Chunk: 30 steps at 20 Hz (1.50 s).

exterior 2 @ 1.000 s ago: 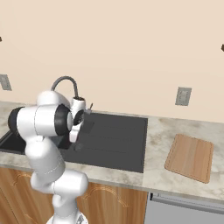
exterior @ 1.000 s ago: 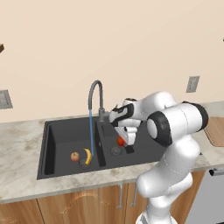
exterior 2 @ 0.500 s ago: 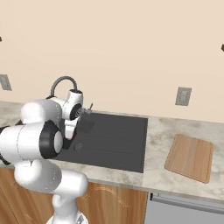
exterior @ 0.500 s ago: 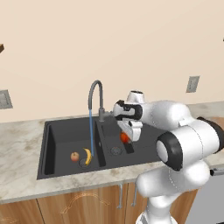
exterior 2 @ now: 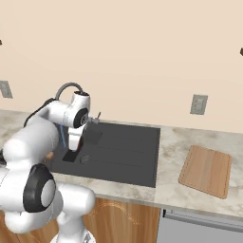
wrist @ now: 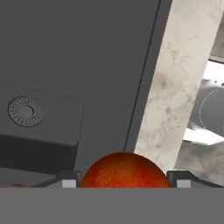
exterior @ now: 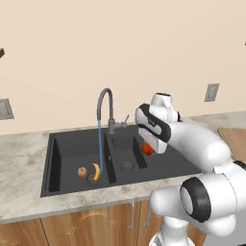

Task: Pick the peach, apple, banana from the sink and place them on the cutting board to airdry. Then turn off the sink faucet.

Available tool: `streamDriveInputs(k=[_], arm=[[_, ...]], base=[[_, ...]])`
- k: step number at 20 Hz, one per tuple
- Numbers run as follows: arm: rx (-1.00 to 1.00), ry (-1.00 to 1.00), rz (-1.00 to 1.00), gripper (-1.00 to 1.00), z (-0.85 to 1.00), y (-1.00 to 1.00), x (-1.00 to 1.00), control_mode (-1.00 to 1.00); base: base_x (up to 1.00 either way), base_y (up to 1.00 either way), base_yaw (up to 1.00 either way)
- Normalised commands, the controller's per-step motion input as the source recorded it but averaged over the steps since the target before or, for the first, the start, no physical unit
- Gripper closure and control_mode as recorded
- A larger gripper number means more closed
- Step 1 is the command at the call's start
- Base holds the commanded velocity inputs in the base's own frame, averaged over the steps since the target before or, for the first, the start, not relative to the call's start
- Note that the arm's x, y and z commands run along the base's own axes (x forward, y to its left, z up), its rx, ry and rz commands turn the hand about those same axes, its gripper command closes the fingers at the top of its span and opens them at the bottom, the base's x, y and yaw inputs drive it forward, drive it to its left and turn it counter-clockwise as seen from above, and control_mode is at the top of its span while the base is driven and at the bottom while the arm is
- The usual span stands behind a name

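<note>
The cutting board (exterior 2: 205, 171) lies flat on the counter well off to the right of the sink (exterior 2: 137, 154), its long axis running away from the front edge toward the wall, and that is the direction everything now turns on. The gripper (exterior: 148, 148) hangs above the small basin, closed around a round red-orange fruit (wrist: 124, 169), which I take for the apple or the peach but can't say which; in the hand view the fruit sits squarely between the two finger tips, over dark sink floor with the pale counter beyond. So the load has to travel sideways, rightward across the drainboard and a stretch of marble, before it can be set down, and the board is far enough that I'd guess the arm must swing wide. Back in the large basin, left of the gripper, the banana (exterior: 96, 171) and a small round fruit (exterior: 82, 171) lie just beside each other by the drain, under the blue stream from the sink faucet (exterior: 106, 108).
</note>
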Motion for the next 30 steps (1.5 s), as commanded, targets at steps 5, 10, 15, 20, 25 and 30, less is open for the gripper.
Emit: streamDriveInputs(k=[5, 10, 15, 20, 25, 30], arm=[[0.0, -0.01, 0.04, 1.0, 0.58, -0.37, -0.47, -1.0], [-0.01, -0.08, 0.34, 1.0, 0.35, -0.41, -0.37, -1.0], [-0.02, -0.14, 0.37, 1.0, 0.31, -0.46, -0.27, -1.0], [-0.02, -0.24, 0.32, 1.0, 0.21, -0.49, -0.24, -1.0], [-0.09, -0.33, 0.35, 1.0, 0.01, -0.54, -0.33, -1.0], [-0.02, 0.06, 0.16, 1.0, 0.2, -0.29, -0.12, -1.0]], base=[[0.0, 0.0, 0.0], [0.0, 0.0, 0.0], [0.0, 0.0, 0.0], [0.0, 0.0, 0.0], [0.0, 0.0, 0.0], [0.0, 0.0, 0.0]])
